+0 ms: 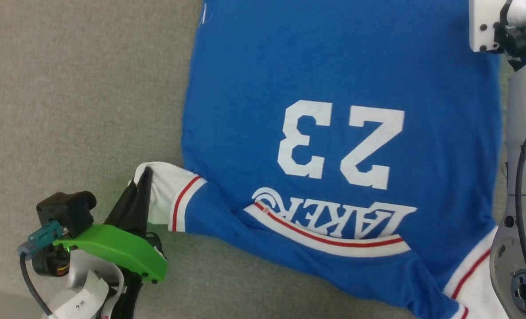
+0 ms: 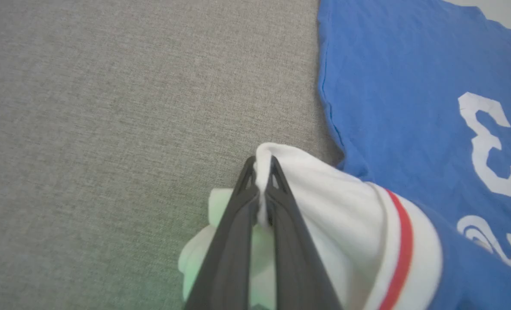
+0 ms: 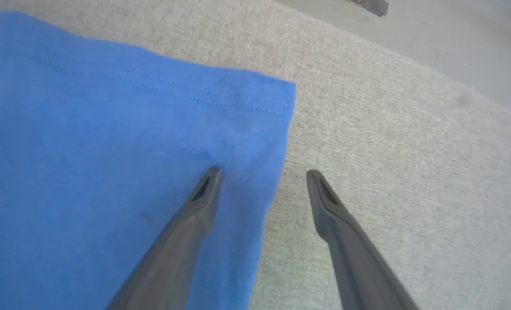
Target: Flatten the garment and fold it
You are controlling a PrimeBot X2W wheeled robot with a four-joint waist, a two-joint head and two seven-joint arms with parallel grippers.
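I cannot tell what room this is. I work on a big top of grey cloth [image 1: 81, 88]. Past its edge is a pale smooth floor [image 3: 453, 43].

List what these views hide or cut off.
- Head view: shirt hem cut by the top edge; one sleeve partly behind the right arm.
- Left wrist view: cloth inside the left gripper, hidden by its fingers.
- Right wrist view: whether the right gripper touches the shirt.

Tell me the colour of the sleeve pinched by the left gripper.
White sleeve with one thin red stripe; left wrist view shows it best.
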